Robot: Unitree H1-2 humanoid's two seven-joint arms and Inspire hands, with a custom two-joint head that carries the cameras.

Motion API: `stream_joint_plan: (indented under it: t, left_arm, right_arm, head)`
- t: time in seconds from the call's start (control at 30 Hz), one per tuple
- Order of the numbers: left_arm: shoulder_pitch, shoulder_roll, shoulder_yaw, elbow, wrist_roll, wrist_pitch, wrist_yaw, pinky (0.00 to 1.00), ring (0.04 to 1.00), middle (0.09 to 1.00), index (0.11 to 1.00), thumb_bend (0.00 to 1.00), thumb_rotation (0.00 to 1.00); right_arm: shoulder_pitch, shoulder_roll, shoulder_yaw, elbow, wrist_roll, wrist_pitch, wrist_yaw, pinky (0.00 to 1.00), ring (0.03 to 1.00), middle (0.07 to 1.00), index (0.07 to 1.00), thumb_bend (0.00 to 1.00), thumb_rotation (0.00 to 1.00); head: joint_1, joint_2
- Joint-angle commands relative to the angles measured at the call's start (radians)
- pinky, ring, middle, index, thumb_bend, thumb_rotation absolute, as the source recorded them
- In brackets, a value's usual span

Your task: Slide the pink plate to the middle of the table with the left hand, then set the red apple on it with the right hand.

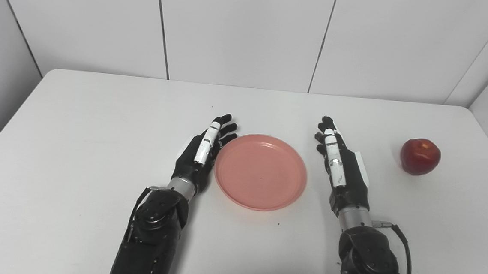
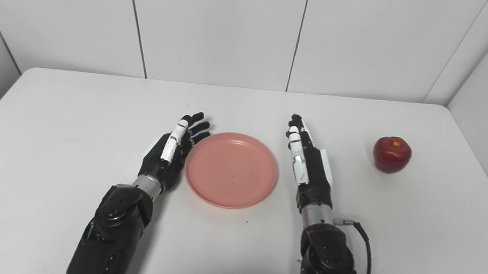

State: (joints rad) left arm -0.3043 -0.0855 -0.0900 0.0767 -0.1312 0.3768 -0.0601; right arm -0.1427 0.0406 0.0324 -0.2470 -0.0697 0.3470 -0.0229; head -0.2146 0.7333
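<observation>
A pink plate [image 1: 261,171] lies flat near the middle of the white table [image 1: 76,142], with nothing on it. My left hand [image 1: 202,151] stands on edge against the plate's left rim, fingers stretched out and holding nothing. My right hand [image 1: 340,163] is also open, fingers straight, a short way to the right of the plate and apart from it. The red apple [image 1: 420,156] sits upright on the table farther right, well clear of the right hand.
White wall panels [image 1: 243,29] rise behind the table's far edge. The table's right edge runs close past the apple. Bare tabletop lies to the left of my left arm and in front of the plate.
</observation>
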Motion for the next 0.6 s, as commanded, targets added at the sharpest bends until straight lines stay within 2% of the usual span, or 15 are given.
stream_joint_plan:
  t: [0.0, 0.07, 0.1, 0.2, 0.37, 0.57]
  left_arm:
    - [-0.009, -0.002, 0.002, -0.009, -0.002, -0.023, -0.014, 0.89, 0.894, 0.902, 0.891, 0.38, 1.00]
    - [-0.008, -0.001, 0.007, -0.005, -0.002, -0.026, -0.014, 0.89, 0.893, 0.901, 0.890, 0.39, 1.00]
    - [-0.008, 0.001, 0.011, 0.002, -0.004, -0.031, -0.015, 0.89, 0.892, 0.901, 0.890, 0.39, 1.00]
    - [-0.008, 0.004, 0.023, 0.015, -0.008, -0.037, -0.017, 0.89, 0.892, 0.899, 0.885, 0.39, 1.00]
    - [-0.005, 0.000, 0.038, 0.024, -0.013, -0.052, -0.017, 0.87, 0.886, 0.894, 0.877, 0.38, 1.00]
    - [0.001, 0.002, 0.047, 0.023, -0.019, -0.055, -0.018, 0.86, 0.877, 0.886, 0.872, 0.39, 1.00]
  right_arm:
    - [-0.045, -0.002, -0.004, -0.021, -0.006, -0.022, -0.007, 0.94, 0.923, 0.935, 0.935, 0.26, 1.00]
    - [-0.048, -0.007, -0.003, -0.025, -0.012, -0.021, -0.005, 0.93, 0.918, 0.930, 0.933, 0.26, 1.00]
    - [-0.053, -0.010, -0.003, -0.029, -0.018, -0.012, -0.006, 0.93, 0.918, 0.929, 0.933, 0.26, 1.00]
    - [-0.066, -0.020, -0.006, -0.045, -0.033, 0.011, -0.008, 0.91, 0.898, 0.909, 0.911, 0.31, 1.00]
    - [-0.082, -0.039, -0.019, -0.073, -0.061, 0.013, -0.011, 0.89, 0.884, 0.893, 0.895, 0.33, 1.00]
    - [-0.103, -0.060, -0.048, -0.125, -0.067, 0.063, -0.006, 0.92, 0.880, 0.894, 0.895, 0.37, 1.00]
  head:
    - [-0.004, -0.001]
    - [-0.004, -0.001]
    - [-0.036, -0.011]
    - [-0.060, -0.022]
    - [-0.080, -0.033]
    - [-0.100, -0.043]
